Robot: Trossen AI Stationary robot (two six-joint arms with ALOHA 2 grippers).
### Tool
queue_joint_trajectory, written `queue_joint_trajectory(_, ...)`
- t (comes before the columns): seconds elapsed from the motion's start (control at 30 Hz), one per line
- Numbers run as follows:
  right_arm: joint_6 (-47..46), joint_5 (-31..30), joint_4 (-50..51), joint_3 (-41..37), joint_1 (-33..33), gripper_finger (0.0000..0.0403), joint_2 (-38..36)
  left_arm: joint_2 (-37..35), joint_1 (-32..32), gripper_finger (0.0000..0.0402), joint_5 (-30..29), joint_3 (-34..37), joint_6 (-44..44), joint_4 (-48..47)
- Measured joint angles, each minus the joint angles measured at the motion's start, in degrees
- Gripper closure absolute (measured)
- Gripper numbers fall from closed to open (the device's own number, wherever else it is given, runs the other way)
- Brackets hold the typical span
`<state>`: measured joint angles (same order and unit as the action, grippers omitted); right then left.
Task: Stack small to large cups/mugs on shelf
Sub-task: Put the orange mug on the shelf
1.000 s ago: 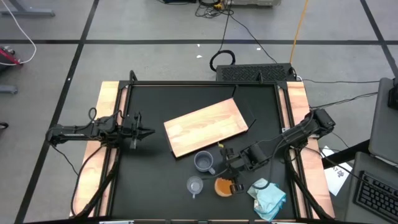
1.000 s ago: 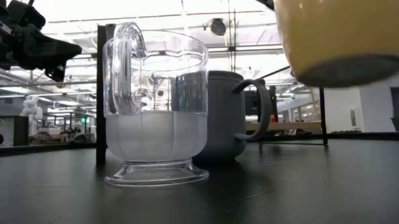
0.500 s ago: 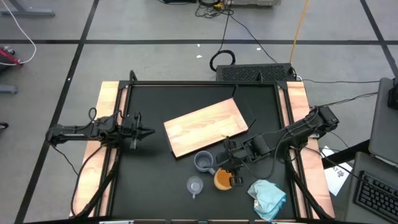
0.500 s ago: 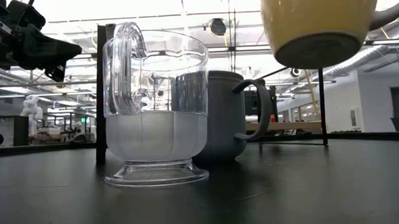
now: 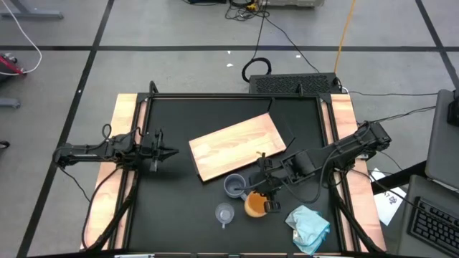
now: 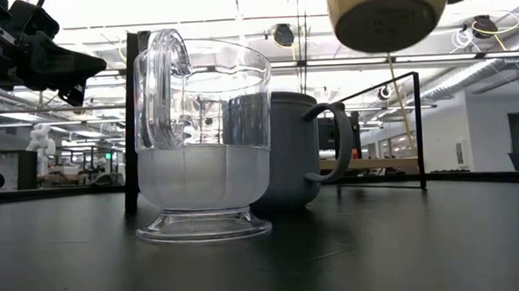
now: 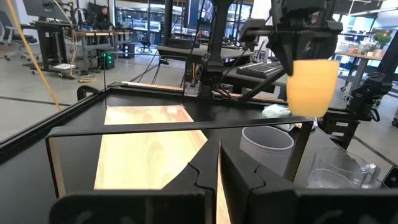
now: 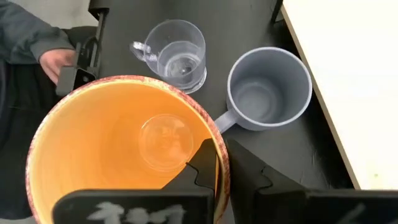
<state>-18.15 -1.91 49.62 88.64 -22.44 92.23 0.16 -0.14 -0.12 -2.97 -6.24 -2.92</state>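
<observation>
The orange mug hangs above the table near its front, with my right gripper shut on it. Just beyond it the blue-grey mug stands upright on its base, and the clear glass cup stands on its foot to the near left. The light-wood shelf lies flat at the table's middle. Over the left side my left gripper hovers shut, holding nothing. My right gripper holds the orange mug by its rim, on the side toward the shelf. One finger is inside the mug and the other is outside. The fingers slant down from the right. The mug hangs roughly upright, mouth up, its base well clear of the table.
A pale teal cloth lies crumpled at the near right corner. A person's hand and sleeve show beyond the table's near edge. Bare black tabletop lies left of the cups and behind the shelf.
My right gripper has risen with the orange mug and carried it a little toward the far left, closer to the blue-grey mug. The mug hangs higher above the table than before. The other cups and the shelf have stayed where they were.
</observation>
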Motion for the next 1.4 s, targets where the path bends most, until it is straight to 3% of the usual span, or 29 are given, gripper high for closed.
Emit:
queue_joint_trajectory(0.97, -0.9, -1.3, 3.0, 2.0, 0.1, 0.0395, 0.0, 0.0, 0.0, 0.0385, 0.0, 0.0, 0.0, 0.0)
queue_joint_trajectory(1.4, 1.3, -0.9, 7.8, 4.0, 8.9, 0.0395, 0.0, 0.0, 0.0, 0.0385, 0.0, 0.0, 0.0, 0.0)
